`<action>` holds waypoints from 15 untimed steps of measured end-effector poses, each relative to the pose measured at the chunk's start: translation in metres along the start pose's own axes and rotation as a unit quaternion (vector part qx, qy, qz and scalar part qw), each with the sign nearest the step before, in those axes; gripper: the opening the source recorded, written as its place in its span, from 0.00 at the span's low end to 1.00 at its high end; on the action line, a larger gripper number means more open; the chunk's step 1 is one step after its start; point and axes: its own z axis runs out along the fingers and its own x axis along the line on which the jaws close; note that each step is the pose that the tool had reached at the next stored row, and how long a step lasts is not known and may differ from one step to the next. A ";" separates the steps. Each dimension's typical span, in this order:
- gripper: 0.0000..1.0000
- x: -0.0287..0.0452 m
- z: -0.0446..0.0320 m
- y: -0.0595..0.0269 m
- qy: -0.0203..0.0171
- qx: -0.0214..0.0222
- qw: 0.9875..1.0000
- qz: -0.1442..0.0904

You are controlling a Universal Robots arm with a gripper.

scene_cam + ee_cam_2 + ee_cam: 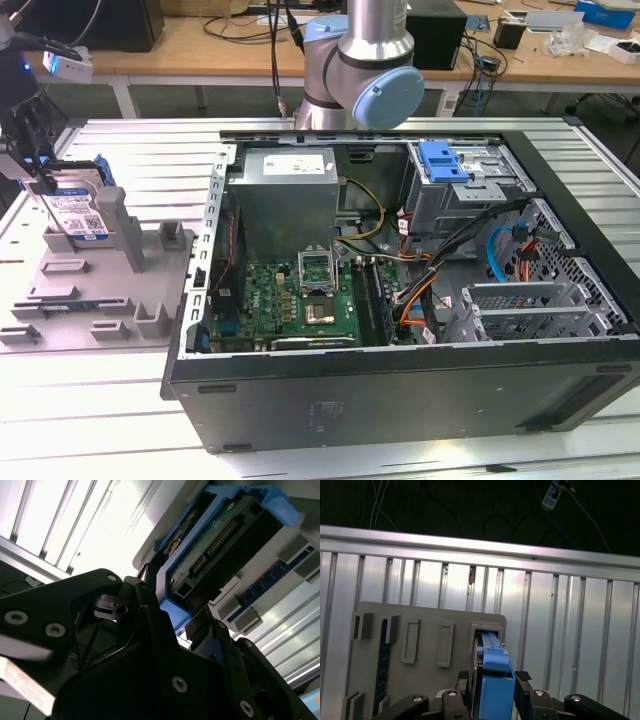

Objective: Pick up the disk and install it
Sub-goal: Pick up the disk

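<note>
Disk (78, 212) stands on edge between the jaws, which are set around its blue bracket (496, 682). In the first wrist view the two black fingers (522, 679) stand at the bracket's opposite sides, though whether it is clamped yet, and how firmly, I cannot tell. As a hard drive it should be stiff, dense for its size and unforgiving of knocks. Its metal faces look slick, and the exposed circuit board and connector (217, 537) in the second wrist view are no place for pressure, so the plastic frame is the sensible hold, and that is where the fingers are. Its far end meets a slot of the grey moulded tray (60, 300), at the tray's far corner just beside the upright post (118, 228); it rests in the slot. The tray lies by the bench (140, 140) edge on the exterior view's left. Right beside it, mid-bench, is the open computer case (400, 405), with its grey drive cage (475, 195) and blue tab (444, 163) near the case's far wall.
</note>
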 end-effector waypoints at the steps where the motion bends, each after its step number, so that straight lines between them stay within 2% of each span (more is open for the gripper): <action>1: 0.48 0.0000 0.0003 0.0000 0.000 0.000 1.000 0.000; 11: 0.48 0.0011 0.0008 0.0001 0.000 0.000 1.000 0.000; 13: 0.47 0.0010 0.0009 0.0001 0.000 0.000 1.000 0.000; 14: 0.40 0.0010 0.0010 0.0001 0.000 0.000 1.000 0.000; 15: 0.40 0.0011 0.0011 0.0001 0.000 0.000 1.000 0.000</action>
